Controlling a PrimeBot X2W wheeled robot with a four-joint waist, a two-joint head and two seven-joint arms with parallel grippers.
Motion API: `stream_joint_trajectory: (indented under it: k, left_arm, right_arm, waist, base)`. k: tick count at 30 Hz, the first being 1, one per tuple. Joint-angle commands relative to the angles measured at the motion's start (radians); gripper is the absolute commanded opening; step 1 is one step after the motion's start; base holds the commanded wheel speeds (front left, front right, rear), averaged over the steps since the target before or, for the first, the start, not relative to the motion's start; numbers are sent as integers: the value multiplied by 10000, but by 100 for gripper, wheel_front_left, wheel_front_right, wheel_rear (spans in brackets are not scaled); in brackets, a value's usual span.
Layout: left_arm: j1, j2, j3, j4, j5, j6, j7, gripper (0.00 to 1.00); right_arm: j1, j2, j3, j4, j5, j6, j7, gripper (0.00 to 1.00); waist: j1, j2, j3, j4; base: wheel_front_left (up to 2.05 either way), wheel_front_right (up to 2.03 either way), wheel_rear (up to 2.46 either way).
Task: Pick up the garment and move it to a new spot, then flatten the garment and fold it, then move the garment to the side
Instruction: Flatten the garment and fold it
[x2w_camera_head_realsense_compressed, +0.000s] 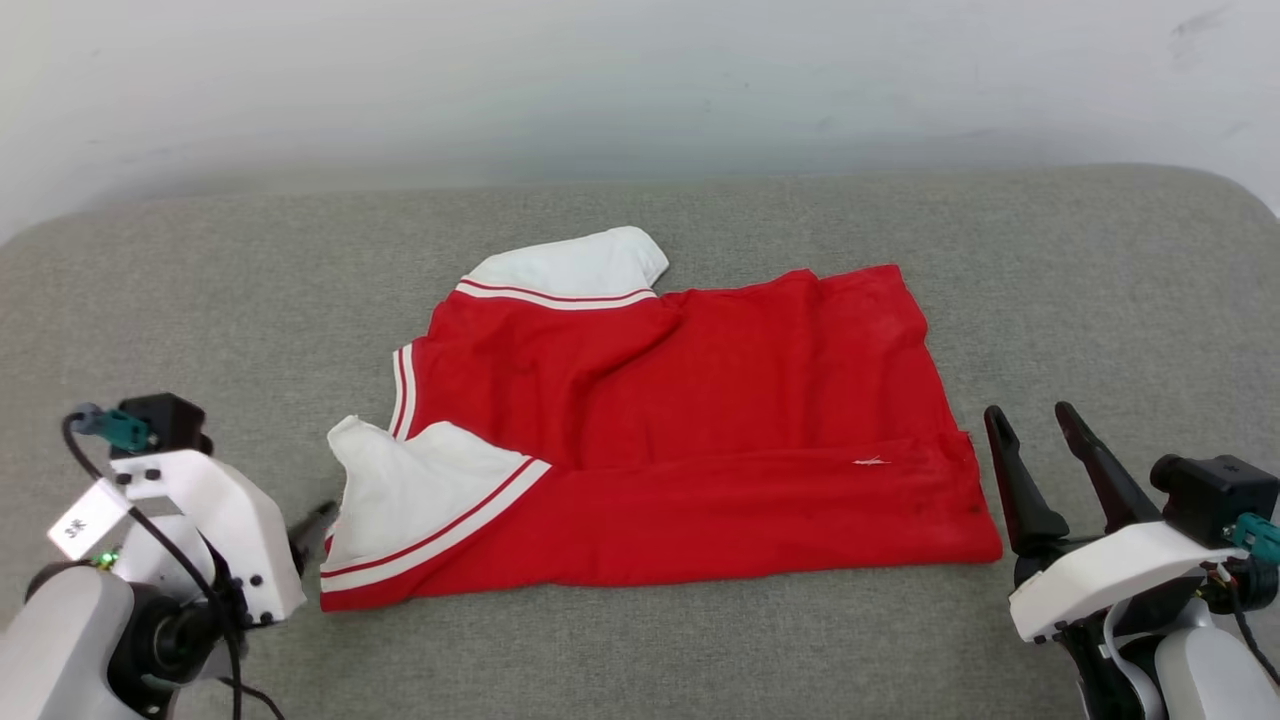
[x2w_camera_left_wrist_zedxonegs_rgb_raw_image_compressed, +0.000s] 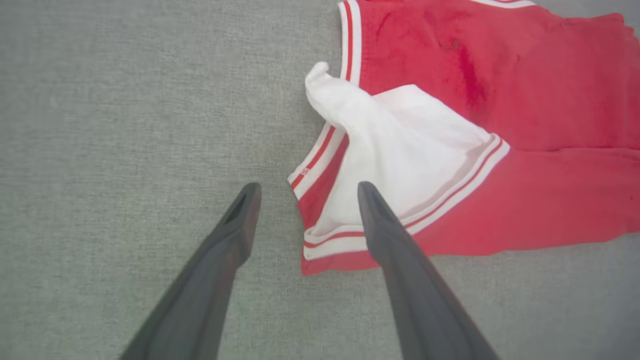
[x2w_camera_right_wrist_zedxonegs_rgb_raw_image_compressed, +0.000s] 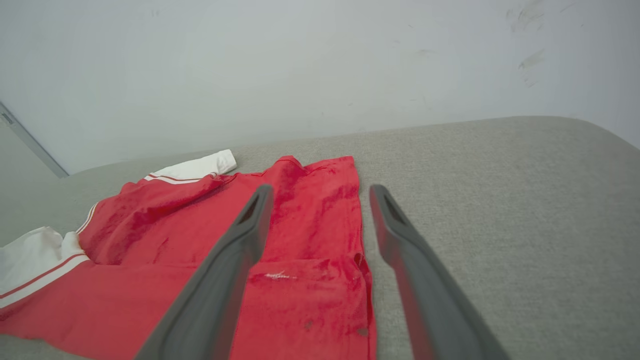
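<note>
The garment (x2w_camera_head_realsense_compressed: 700, 450) lies long-axis left to right, the left end effector (x2w_camera_left_wrist_zedxonegs_rgb_raw_image_compressed: 305, 190) beside its sleeve end, the right end effector (x2w_camera_head_realsense_compressed: 1030, 410) beside its hem, both open and empty.

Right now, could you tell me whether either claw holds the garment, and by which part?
Nothing is held: the left claw and the right claw both stand open, and the garment lies free.

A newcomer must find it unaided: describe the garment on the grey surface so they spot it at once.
Start at the broad grey woven-fabric surface below the pale wall. In its middle, between the left gripper and the right gripper, lies the red jersey shirt. Its bright red cloth and white sleeves with red-and-white striped trim stand out from the dark grippers and plain grey.
</note>
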Motion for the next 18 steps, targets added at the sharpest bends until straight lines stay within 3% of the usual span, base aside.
stream_joint_trajectory:
  k: [1, 5, 10, 18]
  left_arm:
    - [127, -2, -58, -95, -100, 68, 177, 100]
    - [299, 66, -215, -300, -374, 322, 1014, 100]
    - [285, -42, -320, -83, -437, 538, 1296, 100]
    - [25, -513, -855, 669, -519, 254, 1734, 100]
  right_arm:
    - [100, 59, -54, -89, -56, -8, 20, 100]
    - [166, 225, -96, -364, -86, -8, 216, 100]
    - [43, 284, -161, -528, -22, -8, 309, 100]
    - [-201, 262, -185, -370, 267, -8, 367, 100]
  waist:
    - [1, 0, 31, -44]
    - [1, 0, 202, -245]
    - [1, 0, 585, -495]
    - [1, 0, 1111, -675]
  base:
    - [0, 0, 0]
    - [0, 0, 0]
    - [0, 0, 0]
    - [0, 0, 0]
